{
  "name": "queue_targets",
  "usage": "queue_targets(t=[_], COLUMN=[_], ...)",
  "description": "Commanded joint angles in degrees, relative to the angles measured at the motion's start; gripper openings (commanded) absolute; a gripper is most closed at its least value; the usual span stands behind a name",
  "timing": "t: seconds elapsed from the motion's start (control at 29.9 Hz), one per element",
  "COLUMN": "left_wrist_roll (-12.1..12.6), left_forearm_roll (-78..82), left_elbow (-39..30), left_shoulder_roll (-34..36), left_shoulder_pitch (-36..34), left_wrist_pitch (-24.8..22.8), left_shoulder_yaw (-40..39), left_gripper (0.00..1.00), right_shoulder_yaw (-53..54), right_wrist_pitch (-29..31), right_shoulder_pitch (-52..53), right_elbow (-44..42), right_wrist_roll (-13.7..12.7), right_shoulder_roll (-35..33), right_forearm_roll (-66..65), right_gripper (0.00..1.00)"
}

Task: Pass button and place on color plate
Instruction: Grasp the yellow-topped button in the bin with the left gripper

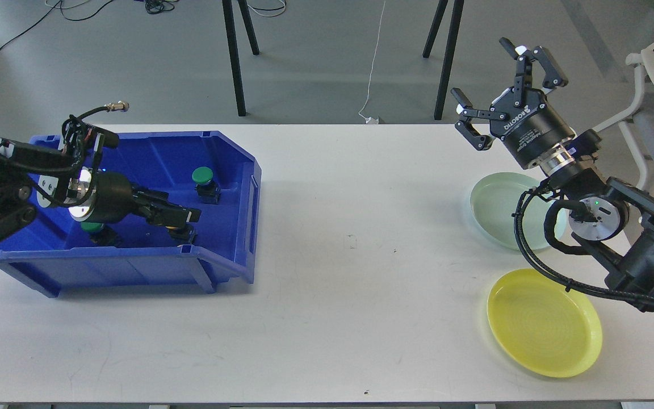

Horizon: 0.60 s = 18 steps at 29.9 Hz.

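Observation:
A blue bin [230, 170] stands on the left of the table. In it are a green button [202, 176] at the back right and a second green button [93, 228] at the front left, half behind my left arm. My left gripper [182, 216] is low in the bin, right over the yellow button, so only that button's black base [185, 234] shows. Its fingers are dark and cannot be told apart. My right gripper [504, 86] is open and empty, held high above the table's far right edge. A pale green plate [494, 207] and a yellow plate [543, 324] lie on the right.
The white table [355, 284] runs between the bin and the plates. My right arm [633, 250] reaches over the right side of the green plate. Chair and stand legs are behind the table's far edge.

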Motion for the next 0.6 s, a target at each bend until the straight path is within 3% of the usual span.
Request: queue_targets(t=[0.0,0.57], left_wrist_roll=[0.0,0.0], left_forearm_roll=[0.1,0.7], left_elbow=[1.9,7.2], left_shoulder_roll=[-2.1,-4.3], left_shoulder_pitch=[0.3,1.0], left_wrist_pitch=[0.0,0.0], left_shoulder_yaw=[0.1,0.2], left_gripper=[0.94,0.94], right_shoulder_yaw=[0.0,1.2], right_wrist_pitch=[0.0,0.0], right_shoulder_pitch=[-0.4,-1.8], right_elbow=[0.1,0.2], right_wrist_roll=[0.0,0.0], right_shoulder_roll=[-0.1,-0.6], right_forearm_roll=[0.0,0.1], right_gripper=[0.99,0.99])
